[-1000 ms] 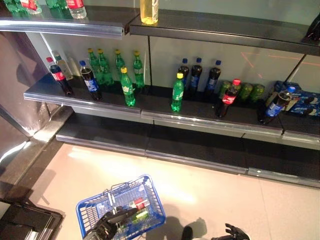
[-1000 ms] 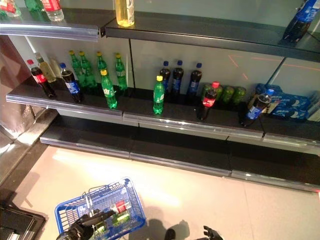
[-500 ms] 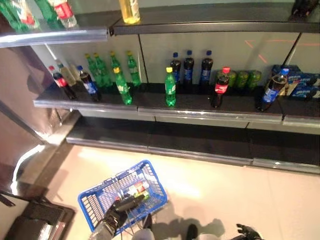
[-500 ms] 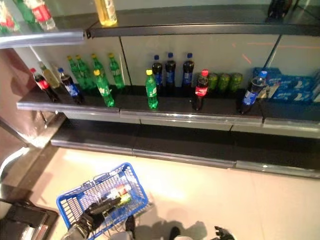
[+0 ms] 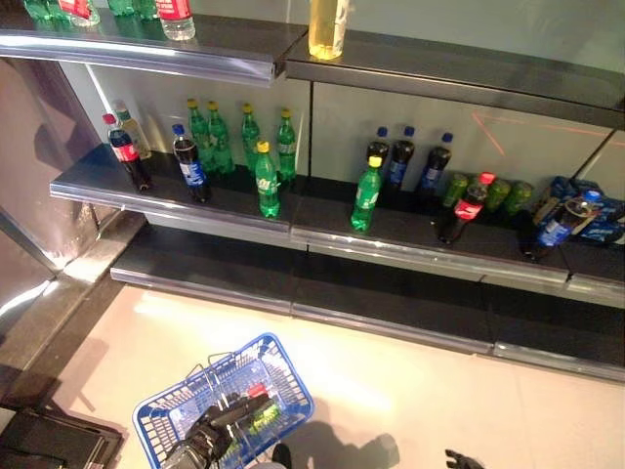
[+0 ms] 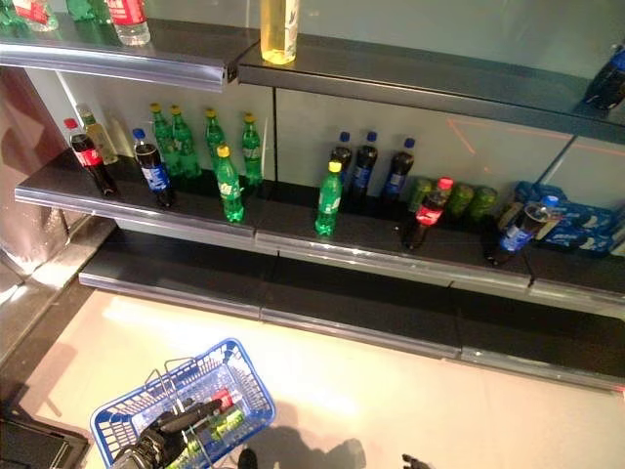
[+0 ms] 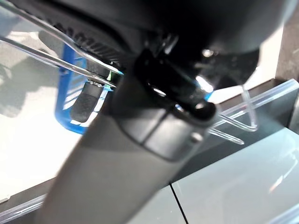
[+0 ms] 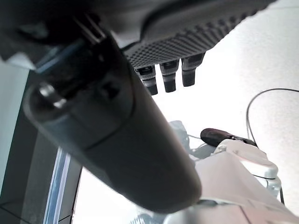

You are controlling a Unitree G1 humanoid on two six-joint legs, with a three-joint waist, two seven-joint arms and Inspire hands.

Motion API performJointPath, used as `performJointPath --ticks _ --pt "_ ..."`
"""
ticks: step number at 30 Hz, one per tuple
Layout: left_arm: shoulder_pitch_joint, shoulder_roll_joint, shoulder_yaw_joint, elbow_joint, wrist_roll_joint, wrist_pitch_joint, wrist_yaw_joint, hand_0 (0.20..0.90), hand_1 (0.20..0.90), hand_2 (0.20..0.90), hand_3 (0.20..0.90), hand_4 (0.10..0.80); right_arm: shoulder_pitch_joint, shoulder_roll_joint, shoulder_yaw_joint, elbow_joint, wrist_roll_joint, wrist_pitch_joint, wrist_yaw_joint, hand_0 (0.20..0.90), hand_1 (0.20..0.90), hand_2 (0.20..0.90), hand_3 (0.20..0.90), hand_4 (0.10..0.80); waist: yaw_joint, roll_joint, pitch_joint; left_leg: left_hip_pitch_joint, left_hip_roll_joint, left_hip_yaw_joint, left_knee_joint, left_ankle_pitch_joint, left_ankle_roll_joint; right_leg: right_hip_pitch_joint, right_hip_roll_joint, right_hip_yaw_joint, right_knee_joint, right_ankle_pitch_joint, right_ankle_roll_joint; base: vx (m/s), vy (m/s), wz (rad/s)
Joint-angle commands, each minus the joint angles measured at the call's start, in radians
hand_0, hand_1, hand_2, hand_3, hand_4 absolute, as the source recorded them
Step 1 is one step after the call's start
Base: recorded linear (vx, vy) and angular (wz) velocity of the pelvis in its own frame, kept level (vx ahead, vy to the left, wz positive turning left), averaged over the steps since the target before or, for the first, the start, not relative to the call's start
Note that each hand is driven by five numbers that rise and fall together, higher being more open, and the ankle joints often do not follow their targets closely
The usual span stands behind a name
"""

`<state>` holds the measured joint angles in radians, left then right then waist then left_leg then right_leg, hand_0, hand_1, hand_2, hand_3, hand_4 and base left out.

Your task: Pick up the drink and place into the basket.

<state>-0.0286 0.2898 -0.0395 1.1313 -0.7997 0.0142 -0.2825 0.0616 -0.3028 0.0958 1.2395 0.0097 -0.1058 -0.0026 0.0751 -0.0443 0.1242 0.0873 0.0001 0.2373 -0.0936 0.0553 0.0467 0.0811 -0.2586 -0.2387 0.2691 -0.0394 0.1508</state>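
Drink bottles point(image 5: 262, 408) already lie in the blue basket point(image 5: 161, 422) hanging above the floor, its wire handle gripped in the curled fingers of my left hand point(image 5: 210, 437). My right hand point(image 5: 463, 459) hangs low at the frame's edge, holding nothing, its fingers relaxed. More drinks stand on the middle shelf point(image 5: 410, 239), well apart from both hands, a green bottle point(image 5: 366, 194) nearest its front edge. I judge the next move is raising the right hand to that shelf.
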Motion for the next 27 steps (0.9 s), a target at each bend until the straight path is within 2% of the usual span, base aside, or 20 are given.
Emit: performJointPath --ticks 1,3,4,5,6,7,8,11,15,17,19,20,21,22,24,25,27 --pt "-0.05 0.007 0.003 -0.127 -0.015 -0.081 -0.075 0.3 0.3 0.3 0.2 0.1 -0.041 -0.051 0.012 0.014 0.004 -0.034 0.004 0.9 0.9 0.9 0.9 0.8 0.016 0.022 -0.027 -0.058 0.0 -0.09 0.006 0.006 -0.049 -0.029 0.007 0.02 0.081 0.15 0.024 0.205 0.128 0.01" --pt "-0.059 0.009 0.004 -0.121 -0.006 -0.082 -0.077 0.3 0.3 0.3 0.2 0.1 -0.064 -0.042 0.026 0.016 0.022 -0.026 0.005 0.9 0.9 0.9 0.9 0.8 0.01 0.019 -0.022 -0.045 -0.01 -0.1 0.006 -0.008 -0.054 -0.062 0.062 0.0 -0.018 0.121 0.012 0.21 0.043 0.18" --pt "-0.061 0.007 0.004 -0.121 -0.003 -0.081 -0.077 0.3 0.3 0.3 0.2 0.1 -0.069 -0.039 0.029 0.017 0.027 -0.024 0.002 0.9 0.9 0.9 0.9 0.8 0.007 0.016 -0.019 -0.041 -0.016 -0.101 0.006 -0.014 -0.055 -0.079 0.076 -0.003 -0.057 0.125 0.013 0.235 0.001 0.27" --pt "-0.062 0.005 0.003 -0.121 0.004 -0.085 -0.081 0.3 0.3 0.3 0.2 0.1 -0.073 -0.033 0.031 0.021 0.033 -0.028 -0.003 0.9 0.9 0.9 0.9 0.8 -0.004 0.009 -0.01 -0.03 -0.027 -0.103 0.006 -0.029 -0.056 -0.111 0.111 -0.001 -0.148 0.127 0.016 0.211 -0.003 0.29" --pt "-0.06 0.004 0.001 -0.117 0.006 -0.089 -0.084 0.3 0.3 0.3 0.2 0.1 -0.072 -0.031 0.033 0.023 0.034 -0.031 -0.004 0.9 0.9 0.9 0.9 0.8 -0.012 0.005 -0.007 -0.024 -0.036 -0.107 0.006 -0.037 -0.055 -0.126 0.13 0.011 -0.193 0.136 0.019 0.284 0.004 0.39" --pt "-0.06 0.004 -0.005 -0.107 0.006 -0.096 -0.093 0.3 0.3 0.3 0.2 0.1 -0.068 -0.029 0.035 0.026 0.043 -0.035 -0.006 0.9 0.9 0.9 0.9 0.8 -0.028 -0.002 -0.003 -0.016 -0.052 -0.122 0.006 -0.046 -0.05 -0.159 0.145 0.051 -0.234 0.169 0.023 0.289 0.015 0.47" --pt "-0.059 0.004 -0.009 -0.097 0.006 -0.102 -0.103 0.3 0.3 0.3 0.2 0.1 -0.064 -0.028 0.036 0.028 0.043 -0.038 -0.005 0.9 0.9 0.9 0.9 0.8 -0.042 -0.002 0.002 -0.006 -0.062 -0.138 0.008 -0.057 -0.045 -0.18 0.157 0.08 -0.248 0.189 0.026 0.299 0.018 0.46" --pt "-0.052 0.009 -0.008 -0.072 0.007 -0.102 -0.127 0.3 0.3 0.3 0.2 0.1 -0.06 -0.026 0.031 0.036 0.042 -0.029 -0.009 0.9 0.9 0.9 0.9 0.8 -0.071 0.003 0.011 0.036 -0.087 -0.183 0.016 -0.086 -0.035 -0.244 0.177 0.111 -0.248 0.23 0.026 0.345 0.006 0.92" --pt "-0.036 0.007 -0.006 -0.02 0.027 -0.119 -0.151 0.3 0.3 0.3 0.2 0.1 -0.064 -0.026 0.023 0.058 0.075 -0.013 -0.005 0.9 0.9 0.9 0.9 0.8 -0.081 0.005 0.003 0.072 -0.116 -0.233 0.035 -0.116 -0.027 -0.233 0.207 0.111 -0.25 0.222 0.012 0.371 -0.071 0.69" --pt "-0.031 0.004 0.0 0.01 0.03 -0.127 -0.158 0.3 0.3 0.3 0.2 0.1 -0.059 -0.029 0.021 0.071 0.072 -0.015 0.003 0.9 0.9 0.9 0.9 0.8 -0.088 0.009 -0.011 0.076 -0.122 -0.252 0.068 -0.135 -0.027 -0.211 0.213 0.116 -0.255 0.21 -0.007 0.313 -0.151 0.64" --pt "-0.024 -0.001 0.012 0.017 0.023 -0.104 -0.155 0.3 0.3 0.3 0.2 0.1 -0.058 -0.025 0.027 0.064 0.068 -0.002 -0.001 0.9 0.9 0.9 0.9 0.8 -0.092 0.018 -0.018 0.077 -0.111 -0.245 0.098 -0.149 -0.037 -0.203 0.216 0.107 -0.226 0.182 -0.019 0.239 -0.153 0.42" --pt "-0.017 -0.007 0.029 0.031 0.019 -0.074 -0.169 0.3 0.3 0.3 0.2 0.1 -0.056 -0.024 0.029 0.062 0.063 -0.001 -0.001 0.9 0.9 0.9 0.9 0.8 -0.099 0.025 -0.022 0.074 -0.094 -0.23 0.164 -0.139 -0.058 -0.178 0.218 0.101 -0.224 0.16 -0.04 0.222 -0.155 0.47" --pt "-0.012 -0.012 0.036 0.042 0.034 -0.075 -0.165 0.3 0.3 0.3 0.2 0.1 -0.055 -0.025 0.03 0.058 0.052 -0.001 0.003 0.9 0.9 0.9 0.9 0.8 -0.099 0.028 -0.023 0.055 -0.081 -0.218 0.229 -0.092 -0.082 -0.152 0.222 0.092 -0.233 0.147 -0.053 0.261 -0.199 0.58" --pt "-0.011 -0.021 0.042 0.059 0.037 -0.067 -0.157 0.3 0.3 0.3 0.2 0.1 -0.054 -0.028 0.037 0.048 0.031 -0.01 0.017 0.9 0.9 0.9 0.9 0.8 -0.098 0.031 -0.018 -0.013 -0.061 -0.213 0.376 0.005 -0.122 -0.107 0.221 0.084 -0.251 0.127 -0.073 0.158 -0.136 0.51" --pt "-0.008 -0.029 0.06 0.062 0.027 -0.055 -0.146 0.3 0.3 0.3 0.2 0.1 -0.057 -0.041 0.039 0.036 0.021 -0.019 0.026 0.9 0.9 0.9 0.9 0.8 -0.092 0.028 -0.006 -0.1 -0.058 -0.208 0.53 0.04 -0.148 -0.077 0.204 0.085 -0.251 0.102 -0.088 0.139 -0.065 0.29" --pt "-0.008 -0.034 0.067 0.065 0.029 -0.044 -0.14 0.3 0.3 0.3 0.2 0.1 -0.059 -0.048 0.036 0.029 0.025 -0.018 0.02 0.9 0.9 0.9 0.9 0.8 -0.088 0.028 0.001 -0.149 -0.026 -0.2 0.558 0.063 -0.154 -0.054 0.193 0.084 -0.25 0.083 -0.097 0.158 -0.001 -0.15" --pt "-0.004 -0.034 0.065 0.066 0.043 -0.037 -0.148 0.3 0.3 0.3 0.2 0.1 -0.063 -0.05 0.025 0.035 0.049 -0.034 0.018 0.9 0.9 0.9 0.9 0.8 -0.087 0.028 0.008 -0.157 0.054 -0.167 0.485 0.051 -0.153 -0.031 0.183 0.085 -0.258 0.071 -0.098 0.152 0.068 -0.36"
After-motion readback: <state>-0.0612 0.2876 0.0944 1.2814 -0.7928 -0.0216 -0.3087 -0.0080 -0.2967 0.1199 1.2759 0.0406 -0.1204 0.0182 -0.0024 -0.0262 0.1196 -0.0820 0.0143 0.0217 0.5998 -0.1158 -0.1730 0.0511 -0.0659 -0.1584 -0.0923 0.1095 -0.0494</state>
